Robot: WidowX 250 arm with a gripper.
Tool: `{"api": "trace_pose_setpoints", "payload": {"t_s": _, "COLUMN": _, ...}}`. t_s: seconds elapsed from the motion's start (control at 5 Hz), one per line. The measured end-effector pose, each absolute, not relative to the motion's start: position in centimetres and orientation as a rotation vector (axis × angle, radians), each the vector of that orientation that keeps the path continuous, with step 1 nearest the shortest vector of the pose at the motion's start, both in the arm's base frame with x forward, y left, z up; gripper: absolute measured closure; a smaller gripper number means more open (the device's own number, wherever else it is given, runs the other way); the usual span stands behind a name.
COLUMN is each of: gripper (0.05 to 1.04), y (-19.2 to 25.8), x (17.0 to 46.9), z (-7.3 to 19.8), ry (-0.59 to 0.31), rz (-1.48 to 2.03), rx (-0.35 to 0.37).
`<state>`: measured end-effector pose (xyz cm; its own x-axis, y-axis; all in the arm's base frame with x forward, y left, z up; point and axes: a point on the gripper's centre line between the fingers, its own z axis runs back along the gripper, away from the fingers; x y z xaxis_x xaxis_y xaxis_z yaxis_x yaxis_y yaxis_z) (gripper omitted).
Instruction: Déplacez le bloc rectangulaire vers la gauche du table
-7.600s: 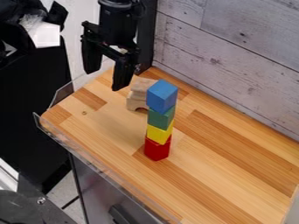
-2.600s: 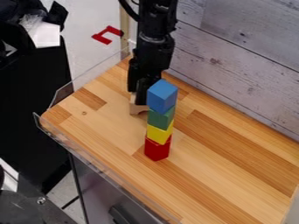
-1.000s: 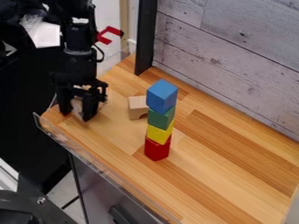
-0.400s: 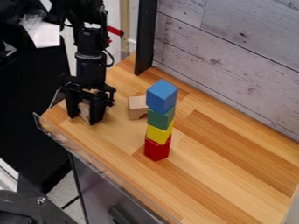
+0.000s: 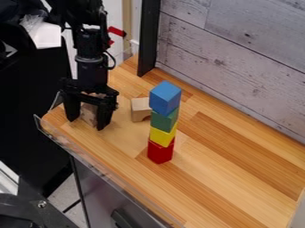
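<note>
Wood-strip table, pale wooden block

Partly hidden by my gripper, 1 wooden block; cut off by the top edge, my arm.

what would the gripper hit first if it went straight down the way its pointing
Likely the tabletop; the tan block appears to sit between the open fingers of the gripper. Gap under the tips is unclear.

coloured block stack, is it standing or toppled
Standing: the blue block tops the green block, then the yellow block, with the red block lowest.
</note>
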<state>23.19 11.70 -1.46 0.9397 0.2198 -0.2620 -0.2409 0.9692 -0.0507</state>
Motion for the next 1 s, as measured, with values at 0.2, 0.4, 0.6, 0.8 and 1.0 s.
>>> {"api": "trace_pose_setpoints", "payload": {"t_s": 0.2, "gripper": 0.087, "y": 11.6, "x": 22.7, "z": 3.3, "ry": 0.125, "rz": 0.21, "rx": -0.016}}
{"api": "trace_pose_setpoints", "payload": {"t_s": 0.4, "gripper": 0.087, "y": 11.2, "x": 21.8, "z": 6.1, "ry": 0.03, "rz": 0.172, "rx": 0.024}}
{"api": "trace_pose_setpoints", "payload": {"t_s": 0.6, "gripper": 0.087, "y": 10.4, "x": 21.3, "z": 6.6, "ry": -0.034, "rz": 0.054, "rx": -0.034}}
{"api": "trace_pose_setpoints", "payload": {"t_s": 0.8, "gripper": 0.087, "y": 9.4, "x": 21.1, "z": 6.6, "ry": -0.079, "rz": 0.002, "rx": -0.105}}
{"api": "trace_pose_setpoints", "payload": {"t_s": 1.0, "gripper": 0.087, "y": 8.3, "x": 21.4, "z": 6.6, "ry": -0.062, "rz": -0.018, "rx": -0.108}}
